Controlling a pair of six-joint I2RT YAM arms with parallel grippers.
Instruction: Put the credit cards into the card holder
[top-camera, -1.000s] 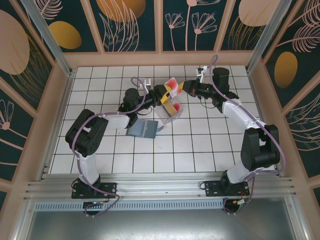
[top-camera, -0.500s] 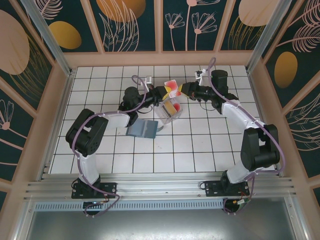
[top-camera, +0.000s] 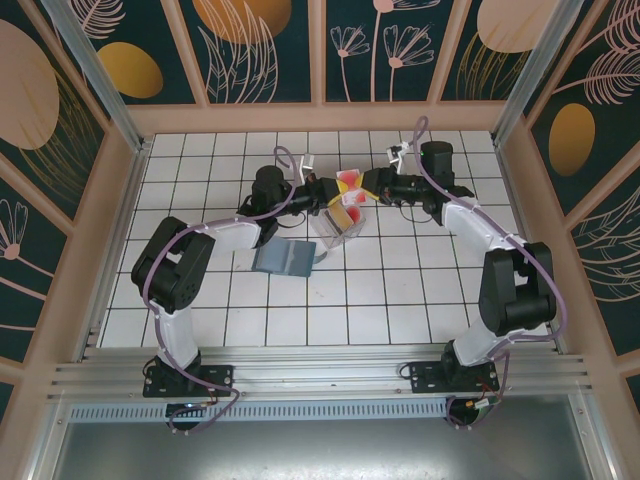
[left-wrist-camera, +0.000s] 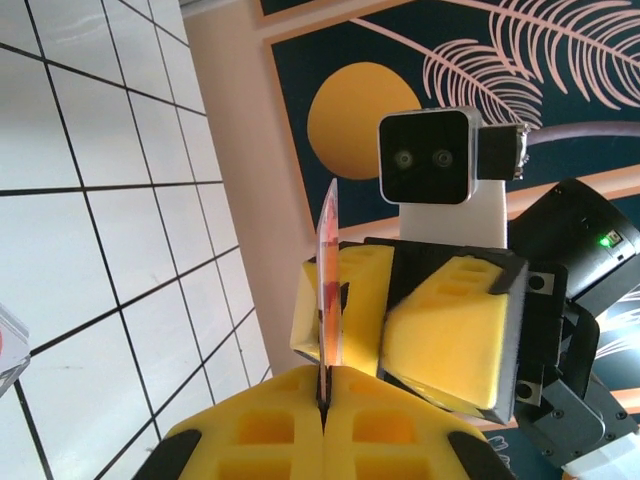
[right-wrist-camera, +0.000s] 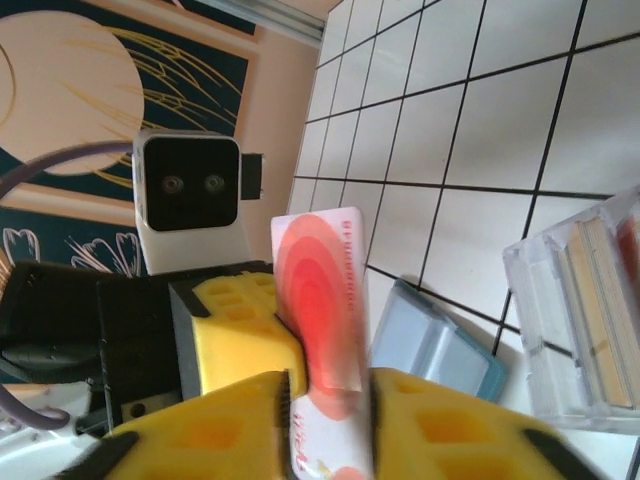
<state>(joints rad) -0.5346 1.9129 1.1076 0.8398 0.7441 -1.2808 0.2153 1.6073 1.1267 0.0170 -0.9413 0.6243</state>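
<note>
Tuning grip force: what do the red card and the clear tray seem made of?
Red card: probably thin stiff plastic, smooth printed face; it stands unbent. Clear tray: likely rigid transparent plastic; tan cards show through its walls.

Clear plastic tray (top-camera: 322, 238): standing on the tiles, toward the far side.
White tiled tabletop (top-camera: 400, 290): lying inside a wooden frame.
Wall panels (top-camera: 265, 55): showing orange discs and pale leaves.
Aluminium rail (top-camera: 320, 378): running along the near edge.
</note>
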